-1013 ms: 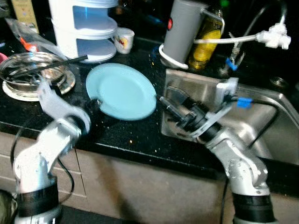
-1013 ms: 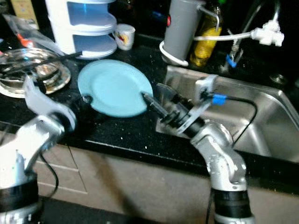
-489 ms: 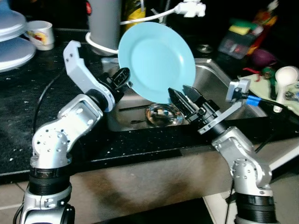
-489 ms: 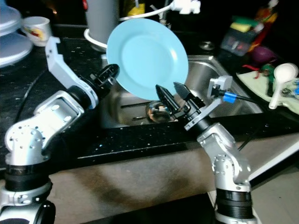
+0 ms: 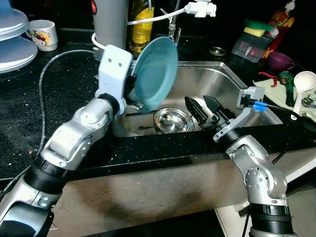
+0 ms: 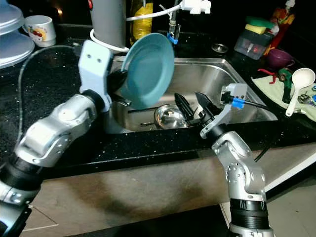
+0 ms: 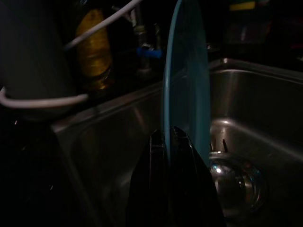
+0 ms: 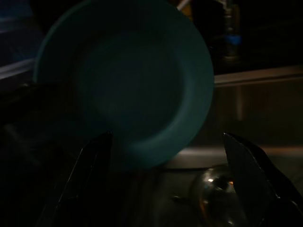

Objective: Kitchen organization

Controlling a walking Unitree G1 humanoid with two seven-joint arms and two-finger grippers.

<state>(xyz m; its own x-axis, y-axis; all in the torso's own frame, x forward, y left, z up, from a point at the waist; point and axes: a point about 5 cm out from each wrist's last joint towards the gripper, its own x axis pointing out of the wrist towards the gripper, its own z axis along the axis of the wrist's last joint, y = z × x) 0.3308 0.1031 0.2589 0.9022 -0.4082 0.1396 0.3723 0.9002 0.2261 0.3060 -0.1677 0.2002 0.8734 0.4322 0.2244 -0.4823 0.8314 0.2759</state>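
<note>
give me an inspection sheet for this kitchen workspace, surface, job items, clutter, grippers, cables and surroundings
Surface: black speckled counter around a steel sink.
Job's things: blue plate held on edge over the sink; steel bowl in the basin.
Clutter: mug, yellow bottle, white ladle, purple cup.
Grippers: left gripper shut on the plate's rim; right gripper open, over the sink's front edge.
Cables: cable looping to the left arm; white hose.
Surroundings: grey canister, faucet.

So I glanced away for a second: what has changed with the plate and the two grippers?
The left gripper lifted the blue plate off the counter and now holds it on edge over the sink. The right gripper, which was at the plate's rim, has let go and stands open. The steel bowl stays put.
</note>
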